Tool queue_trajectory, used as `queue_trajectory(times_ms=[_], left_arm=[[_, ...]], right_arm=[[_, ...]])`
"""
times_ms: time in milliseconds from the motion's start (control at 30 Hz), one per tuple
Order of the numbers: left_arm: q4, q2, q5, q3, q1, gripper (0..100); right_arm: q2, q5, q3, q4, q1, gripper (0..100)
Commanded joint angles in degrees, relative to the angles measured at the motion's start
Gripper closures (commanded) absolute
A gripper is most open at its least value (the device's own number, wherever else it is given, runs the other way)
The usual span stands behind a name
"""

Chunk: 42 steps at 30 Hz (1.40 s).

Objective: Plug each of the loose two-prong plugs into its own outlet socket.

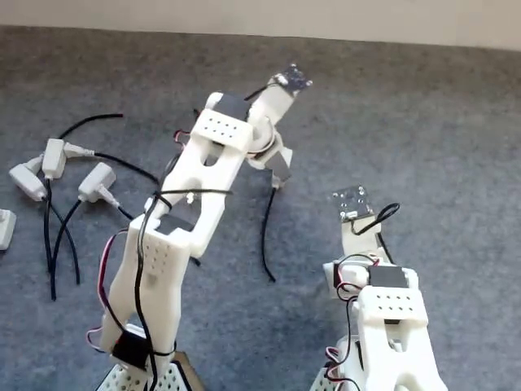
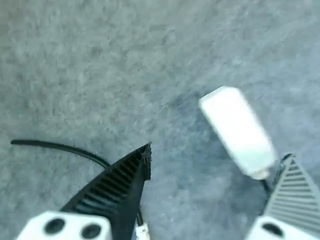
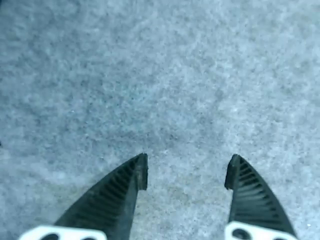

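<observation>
The left gripper (image 2: 218, 152) is released, its jaws wide apart. A blurred white plug (image 2: 237, 130) sits between them, close to one finger, and its prongs cannot be made out. A black cable (image 2: 60, 147) disappears behind the other finger. The right gripper (image 3: 187, 159) hangs released over grey carpet (image 3: 150, 75). More white plugs (image 1: 53, 159) lie close together, one cut off by the edge.

grey carpet (image 1: 423, 130) underfoot, pale wall (image 1: 326, 18) along the far edge.

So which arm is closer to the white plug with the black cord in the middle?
Left. The left arm has the white plug between its open jaws. The right arm holds its open jaws over bare carpet, off to one side.
</observation>
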<state>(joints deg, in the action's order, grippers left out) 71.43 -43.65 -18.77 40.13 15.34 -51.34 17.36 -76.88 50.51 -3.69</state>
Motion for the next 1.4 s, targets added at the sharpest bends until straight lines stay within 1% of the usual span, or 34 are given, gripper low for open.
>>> queue_trajectory(times_ms=[0, 267, 467, 567, 600, 767, 900, 967, 1100, 1233, 1367], left_arm=[[-2.0, -3.1, 0.2, 0.4, -3.7, 62], [-1.5, -5.0, 0.1, 3.5, -9.4, 62], [-1.5, -5.0, 0.1, 3.5, -11.6, 62], [-1.1, -4.8, 0.1, 5.0, -12.3, 62], [0.2, -4.9, 0.1, 6.5, -12.4, 62], [8.8, -5.1, 0.4, 18.2, -9.8, 62], [13.0, -5.5, 0.5, 26.6, -5.1, 62], [13.0, -5.8, 0.5, 25.5, -3.3, 62], [9.7, -9.9, 0.5, 23.9, -1.5, 62], [7.0, -14.7, 0.5, 23.9, -1.5, 62], [6.4, -18.0, 0.5, 23.9, -1.6, 62]], right_arm=[[-1.5, -0.4, 0.8, -0.8, -0.5, 74.9], [-1.5, -0.4, 0.8, -0.8, -0.6, 74.9], [-1.5, -0.4, 0.8, -0.8, -0.7, 74.9], [-1.5, -0.4, 0.5, -0.8, -2.7, 74.9], [-1.5, -0.4, 0.5, -0.8, -3.0, 74.9], [-1.5, -0.4, 0.5, -0.8, -3.3, 74.9], [-1.5, -0.4, 0.5, -0.8, -3.3, 74.9], [-1.5, -0.4, 0.5, -0.8, -3.3, 74.9], [-1.5, -0.4, 0.5, -0.8, -3.3, 74.9], [-1.5, -0.4, 0.5, -0.8, -3.3, 74.9], [-1.5, -0.4, 0.5, -0.8, -3.3, 74.9]])
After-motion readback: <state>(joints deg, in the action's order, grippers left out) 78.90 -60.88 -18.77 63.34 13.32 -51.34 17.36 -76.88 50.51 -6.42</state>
